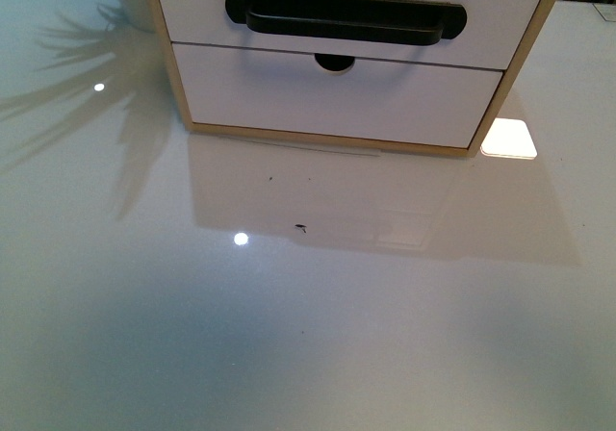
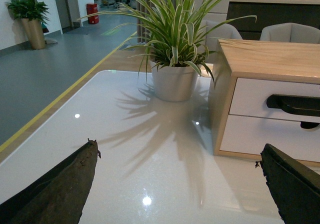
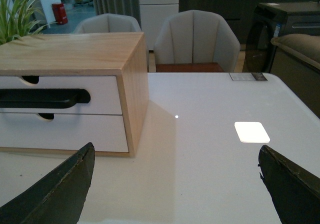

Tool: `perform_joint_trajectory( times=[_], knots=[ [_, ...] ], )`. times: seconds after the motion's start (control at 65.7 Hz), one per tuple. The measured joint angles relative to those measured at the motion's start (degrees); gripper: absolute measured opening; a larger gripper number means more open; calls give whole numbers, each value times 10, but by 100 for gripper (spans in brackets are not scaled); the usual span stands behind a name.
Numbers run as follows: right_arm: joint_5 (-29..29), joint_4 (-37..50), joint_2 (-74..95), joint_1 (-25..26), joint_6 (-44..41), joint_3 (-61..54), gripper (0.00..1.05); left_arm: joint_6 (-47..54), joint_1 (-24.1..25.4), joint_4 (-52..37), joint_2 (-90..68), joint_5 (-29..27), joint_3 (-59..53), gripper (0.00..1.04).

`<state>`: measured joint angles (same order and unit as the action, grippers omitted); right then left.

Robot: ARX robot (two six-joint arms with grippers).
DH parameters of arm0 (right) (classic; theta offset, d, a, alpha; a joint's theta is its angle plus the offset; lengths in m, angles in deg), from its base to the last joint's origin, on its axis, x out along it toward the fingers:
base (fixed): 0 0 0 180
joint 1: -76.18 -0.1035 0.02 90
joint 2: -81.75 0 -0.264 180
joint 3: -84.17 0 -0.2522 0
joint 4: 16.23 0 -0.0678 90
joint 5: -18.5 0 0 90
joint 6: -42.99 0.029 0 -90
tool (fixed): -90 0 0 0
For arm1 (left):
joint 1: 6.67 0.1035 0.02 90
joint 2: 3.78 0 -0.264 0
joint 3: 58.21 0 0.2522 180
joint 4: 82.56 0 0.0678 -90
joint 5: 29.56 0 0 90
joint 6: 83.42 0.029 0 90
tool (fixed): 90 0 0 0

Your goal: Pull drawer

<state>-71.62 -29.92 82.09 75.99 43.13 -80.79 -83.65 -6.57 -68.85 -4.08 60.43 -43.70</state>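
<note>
Item one, nearest: left claw, its two dark fingers spread wide with nothing between them, hanging above the tabletop short of the cabinet's left corner. Item two: right claw, likewise spread wide and empty, on the cabinet's right side and well apart from it (neither arm shows in the front view). Item three: the tabletop itself, glossy white, carrying a small dark speck in front of the cabinet and a bright square patch of light by its right lower corner. Item four: light wood cabinet, standing on the tabletop, two drawers stacked. Lower drawer: plain white front, a notch in its top edge, no handle. Above it, the drawer: white front, long black bar handle set in a dark oval recess, notch at its top edge. Its front sits flush with the wood frame in both wrist views, so it reads as fully shut. Item five, farther: potted plant in a white pot, beside the cabinet's left wall. Item six, farthest: grey chairs behind the tabletop. Status of the task, as judged: nothing done; the reach to the bar handle, the grip on it and the pull outward all remain.
</note>
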Motion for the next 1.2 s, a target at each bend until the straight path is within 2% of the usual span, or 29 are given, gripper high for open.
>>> perform_joint_trajectory(
  times=[0.792,0.838,0.853,0.868,0.898,0.944,1.02,1.096,1.203],
  knots=[
    [0,0,0,0,0,0,96,0,0,0,0,0,0,97],
    [-52,-27,14,-15,9,8,96,6,-14,0,-9,-45,1,97],
    [-92,-47,35,-32,19,18,96,7,-21,-7,-23,-63,1,97],
    [-123,-50,57,-43,23,23,96,8,-25,-15,-34,-68,1,97],
    [-143,-45,93,-51,26,29,96,13,-31,-32,-60,-67,3,97],
    [-141,-20,143,-59,23,43,96,24,-38,-63,-104,-55,8,97],
    [-84,33,256,-63,-15,90,96,58,-49,-156,-226,0,35,97],
    [-40,41,350,-70,-75,140,96,106,-63,-220,-335,49,75,97],
    [11,15,451,-85,-158,202,96,181,-94,-232,-454,121,132,97]
  ],
)
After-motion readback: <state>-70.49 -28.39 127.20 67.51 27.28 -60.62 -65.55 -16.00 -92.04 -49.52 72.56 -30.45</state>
